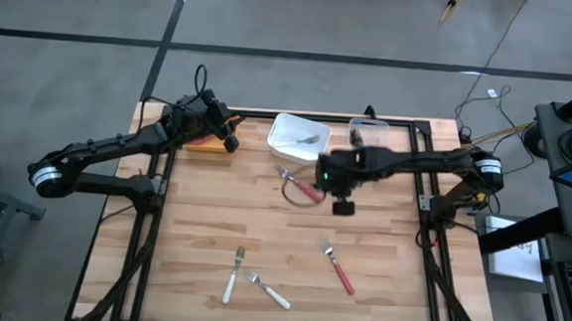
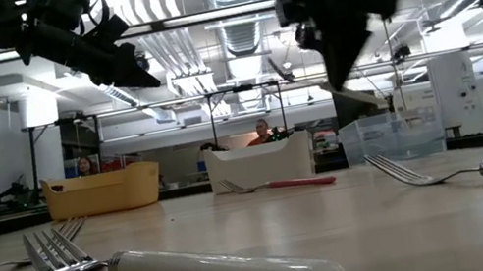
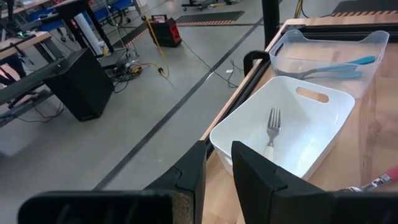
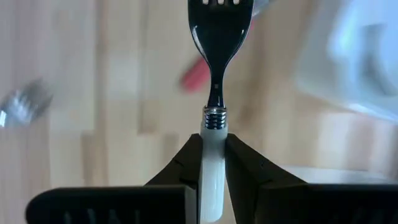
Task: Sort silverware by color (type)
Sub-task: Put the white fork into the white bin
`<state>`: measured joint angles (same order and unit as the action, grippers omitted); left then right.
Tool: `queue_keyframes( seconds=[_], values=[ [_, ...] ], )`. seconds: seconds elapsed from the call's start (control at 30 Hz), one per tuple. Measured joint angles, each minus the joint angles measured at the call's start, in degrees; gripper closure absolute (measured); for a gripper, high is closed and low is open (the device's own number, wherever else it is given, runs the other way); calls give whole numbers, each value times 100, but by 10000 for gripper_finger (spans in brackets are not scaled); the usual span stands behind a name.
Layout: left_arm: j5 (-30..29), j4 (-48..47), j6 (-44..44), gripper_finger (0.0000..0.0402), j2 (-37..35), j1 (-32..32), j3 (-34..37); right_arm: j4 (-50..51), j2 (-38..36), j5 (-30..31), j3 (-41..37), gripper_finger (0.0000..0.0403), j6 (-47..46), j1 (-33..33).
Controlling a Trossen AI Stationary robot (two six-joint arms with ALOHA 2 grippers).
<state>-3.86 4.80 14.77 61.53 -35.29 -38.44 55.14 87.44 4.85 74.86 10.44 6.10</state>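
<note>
I hold a white-handled fork (image 4: 212, 118) in the right gripper (image 4: 212, 163); its two fingers are pressed on the white handle just below the metal collar, and the silver head points straight away from the wrist. In the high view this gripper (image 1: 343, 206) hangs over the middle of the table, a little toward 1 o'clock from the centre. The white bin (image 1: 298, 138) is near, at about 11 o'clock from the gripper, and one fork (image 3: 271, 129) already lies inside it.

I judge the step now is to bring this fork to the white bin. To do it well I would keep it level, move it over the open middle of the bin and not over the rim, lower it, and only then let go, so it does not bounce out. The handle is smooth, so I think the grip must stay firm on the way.

Between the gripper and the bin lies a red-handled fork (image 1: 302, 186), which I should pass above. Toward 6 o'clock on the table there wait two white-handled forks (image 1: 231, 276) (image 1: 268, 291) and another red-handled fork (image 1: 338, 268). The clear bin (image 3: 333, 53) holds teal-handled forks (image 3: 339, 66).

The left gripper (image 3: 216, 177) waits at the 11 o'clock corner beside the orange bin (image 2: 102, 192), its fingers a little apart and holding nothing.
</note>
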Motion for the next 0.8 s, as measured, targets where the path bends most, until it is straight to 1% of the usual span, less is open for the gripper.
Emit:
queue_keyframes(
  seconds=[0.17,0.3,0.37,0.47,0.57,0.67,0.8],
  values=[
    [2,145,65,342,-2,0,0,-244,0,169,697,369,-158,551],
    [4,373,214,342,-1,0,0,-473,0,162,1122,369,263,975],
    [4,516,311,342,0,0,0,-728,43,161,1287,369,448,1190],
    [4,761,435,342,1,0,0,-1312,192,10,1538,369,423,1538],
    [4,1013,608,342,24,0,0,-2118,341,-409,1625,369,360,1892],
    [3,1240,810,342,85,0,0,-3092,484,-1050,1571,369,310,2230],
    [2,1600,842,342,181,0,0,-4360,614,-1823,1235,369,89,2634]
  ],
)
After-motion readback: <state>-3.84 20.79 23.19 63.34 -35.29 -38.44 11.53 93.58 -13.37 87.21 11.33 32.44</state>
